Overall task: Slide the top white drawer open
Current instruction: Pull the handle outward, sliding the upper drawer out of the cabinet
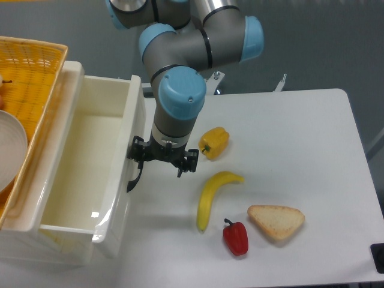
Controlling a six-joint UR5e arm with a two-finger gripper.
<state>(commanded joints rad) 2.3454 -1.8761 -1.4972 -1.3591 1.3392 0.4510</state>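
The top white drawer (133,114) stands pulled well out of the white cabinet, and its deep glossy inside is bare. Its curved black handle (133,179) sticks out from the front wall, towards the table. My gripper (164,163) hangs straight down in front of that wall. Its jaws are spread wide, and the left finger (138,150) is right at the handle. I cannot tell whether that finger touches the handle. The arm's blue wrist sits above the gripper's middle. The lower drawer is hidden under the open one.
A yellow wicker basket (30,66) holding a white dish (11,150) sits on the cabinet at the left. On the white table (300,132) lie a yellow pepper (215,142), a banana (213,195), a red pepper (236,237) and a slice of bread (276,221).
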